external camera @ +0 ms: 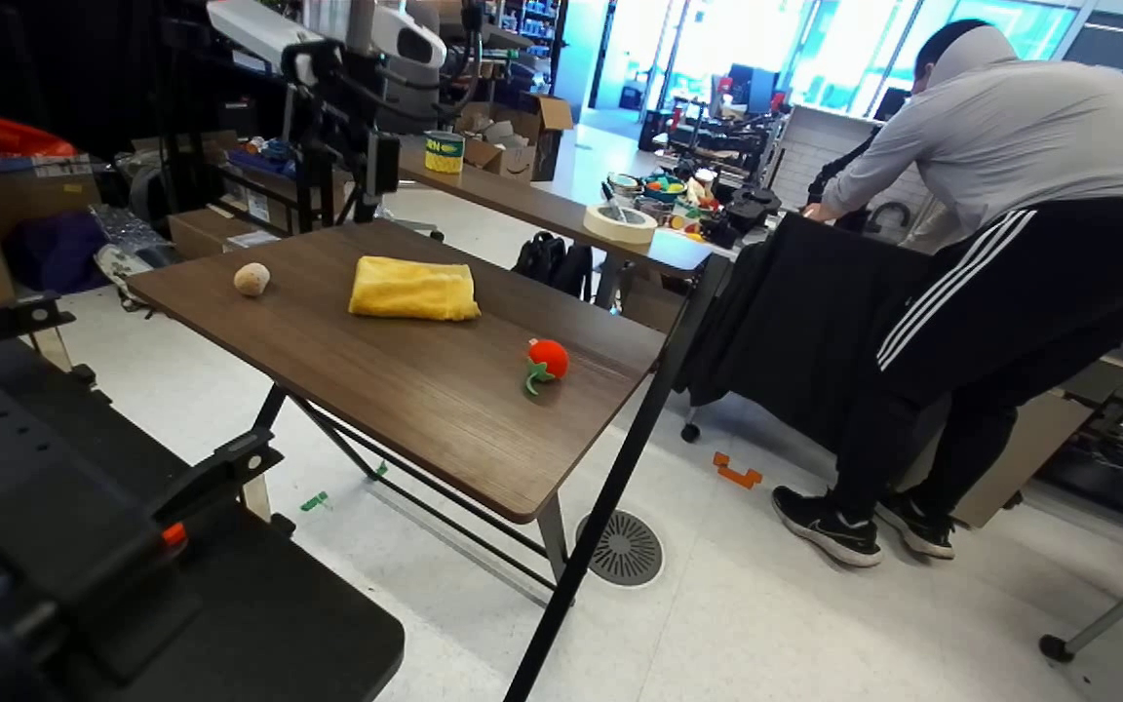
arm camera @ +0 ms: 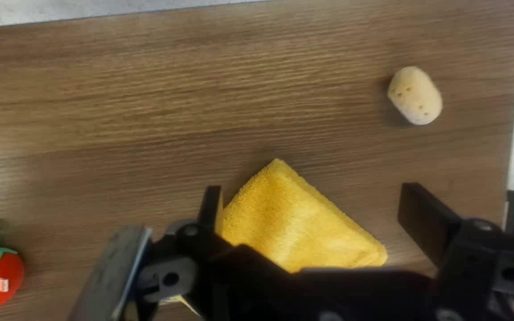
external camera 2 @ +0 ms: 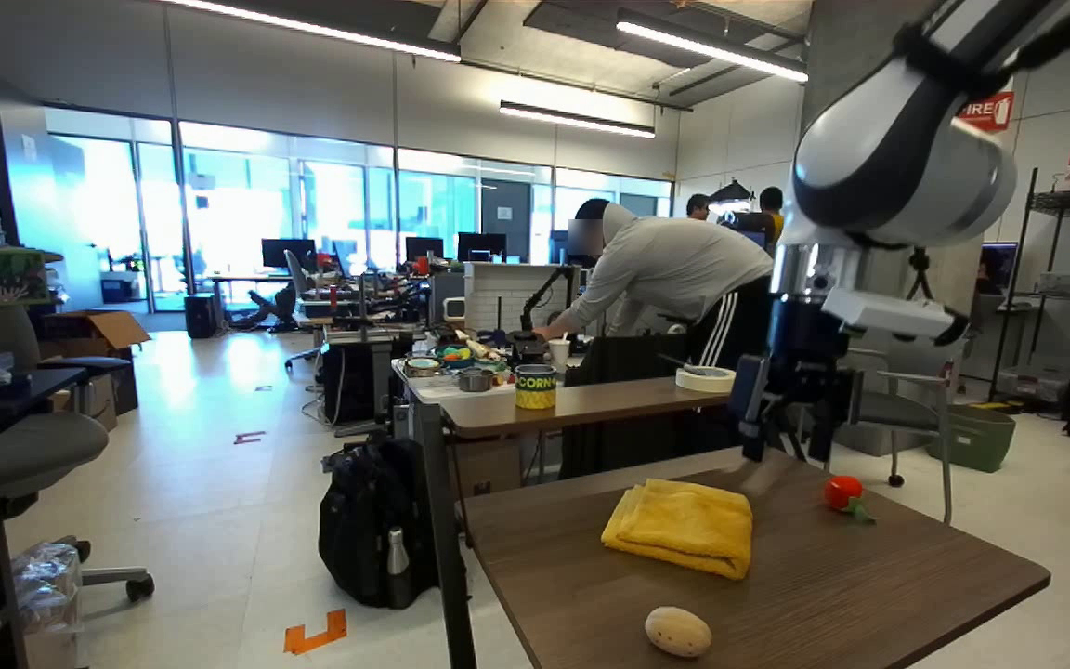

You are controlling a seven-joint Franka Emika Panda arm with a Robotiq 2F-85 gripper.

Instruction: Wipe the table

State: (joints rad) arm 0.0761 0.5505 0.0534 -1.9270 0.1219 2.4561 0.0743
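In an exterior view, at the left, a black backpack [external camera 2: 363, 520] stands on the pale floor [external camera 2: 210, 502], a metal bottle [external camera 2: 398, 567] at its side. Right of it and farther off, a corn can [external camera 2: 535, 387] stands near the left end of a brown worktop [external camera 2: 614, 400]. The dark brown table [external camera 2: 841, 590] takes up the near right of the scene. At its near end lies a pale, potato-like object [external camera 2: 678, 632] with small dark pits; farther off, a yellow cloth [external camera 2: 681, 530] lies folded flat on the table. Far beyond, a person [external camera 2: 684, 269] in a grey top leans forward, and a roll of tape [external camera 2: 707, 379] lies near the right end of the worktop. Next comes the gripper [external camera 2: 787, 452], pointing down above the table, its jaws standing wide apart; in the wrist view, part of the cloth shows below, within the gap. Right of the gripper, a red tomato [external camera 2: 843, 492] with a green stalk lies on the table. Beyond the table's right side stands a grey chair [external camera 2: 897, 407], with a green bin [external camera 2: 990, 441] just right of it.
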